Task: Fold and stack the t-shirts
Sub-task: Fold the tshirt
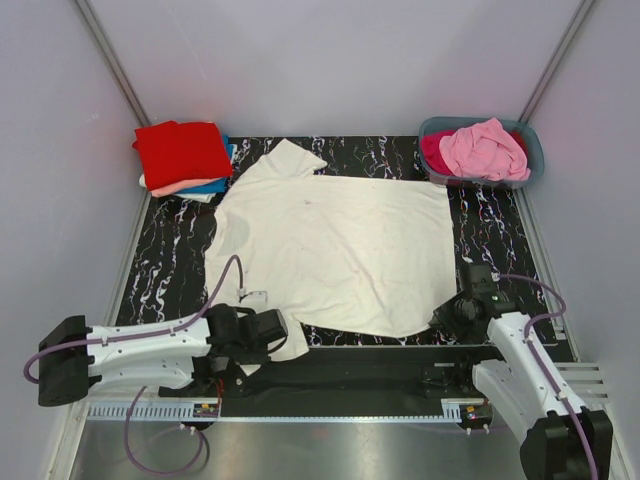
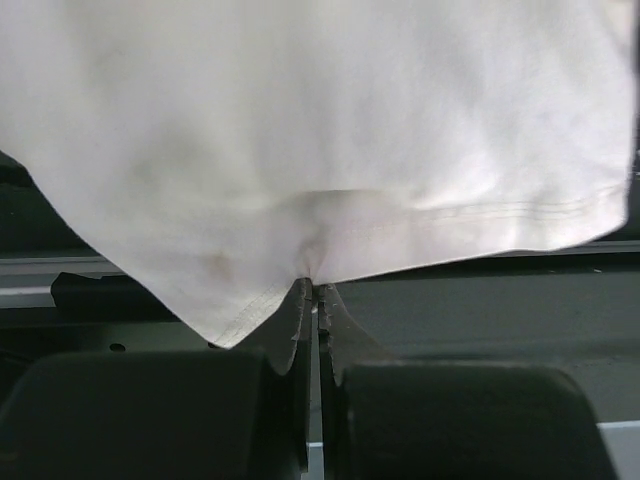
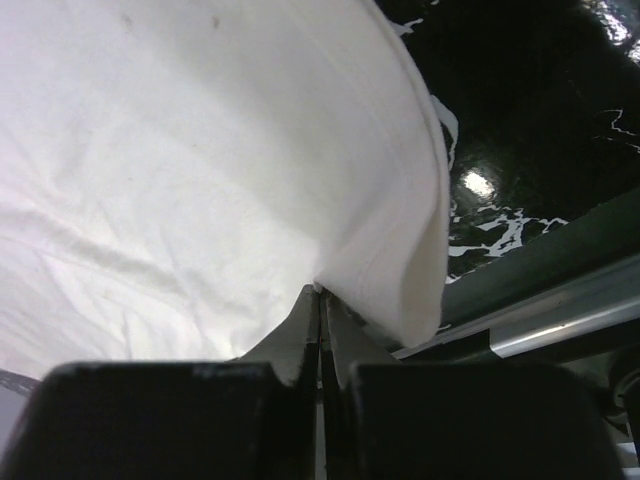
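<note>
The large cream soft-cloth t-shirt [image 1: 330,250] lies spread almost flat on the glossy black, white-veined tabletop [image 1: 170,270], its near edge at my arms. The left gripper [image 2: 312,290] has its fingers pressed together on the stitched hem at the near left corner. The right gripper [image 3: 320,295] pinches a rolled fold of the near right edge. I judge the cloth light and limp. It should sag between the two pinches, and a thin bite could slip, so the thicker hems are the best hold. A folded stack topped by a red shirt [image 1: 182,150] sits back left. Crumpled pink cloth [image 1: 485,150] fills the grey-blue plastic tub [image 1: 530,150] back right.
</note>
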`<state>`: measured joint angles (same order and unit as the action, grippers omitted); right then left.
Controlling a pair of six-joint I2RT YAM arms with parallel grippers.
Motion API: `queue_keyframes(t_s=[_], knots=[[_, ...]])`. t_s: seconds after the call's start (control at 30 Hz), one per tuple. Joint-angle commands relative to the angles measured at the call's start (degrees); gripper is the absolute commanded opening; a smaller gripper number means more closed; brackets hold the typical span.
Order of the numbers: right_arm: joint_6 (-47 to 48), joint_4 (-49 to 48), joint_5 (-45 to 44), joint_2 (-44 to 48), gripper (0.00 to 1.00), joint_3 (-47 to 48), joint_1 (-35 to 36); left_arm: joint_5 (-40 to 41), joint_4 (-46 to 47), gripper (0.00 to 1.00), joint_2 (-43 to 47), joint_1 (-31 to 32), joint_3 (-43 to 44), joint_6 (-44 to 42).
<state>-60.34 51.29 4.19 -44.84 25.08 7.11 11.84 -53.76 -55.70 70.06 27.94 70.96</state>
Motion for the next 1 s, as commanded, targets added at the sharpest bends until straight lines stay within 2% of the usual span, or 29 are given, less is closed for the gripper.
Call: queue_keyframes(t_s=[0.0, 0.23, 0.47, 0.73, 0.97], knots=[[2.5, 2.2, 0.1, 2.8, 0.00, 4.6, -0.2, 3.7, 0.7, 0.00, 2.8, -0.5, 4.9, -0.5], [4.3, 2.1, -1.5, 3.5, 0.00, 8.9, -0.2, 3.8, -4.2, 0.00, 3.7, -6.4, 11.8, -8.8], [5.1, -2.2, -1.5, -0.4, 0.00, 12.6, -0.1, 2.8, -7.6, 0.00, 0.2, -18.1, 22.1, -21.2], [6.3, -6.7, -2.2, -6.1, 0.00, 15.6, -0.1, 2.0, -10.9, 0.00, -11.3, -27.5, 38.1, -36.4], [7.9, -9.6, -4.0, -13.9, 0.00, 19.8, -0.2, 0.8, -12.9, 0.00, -19.9, -36.0, 48.3, -45.6]])
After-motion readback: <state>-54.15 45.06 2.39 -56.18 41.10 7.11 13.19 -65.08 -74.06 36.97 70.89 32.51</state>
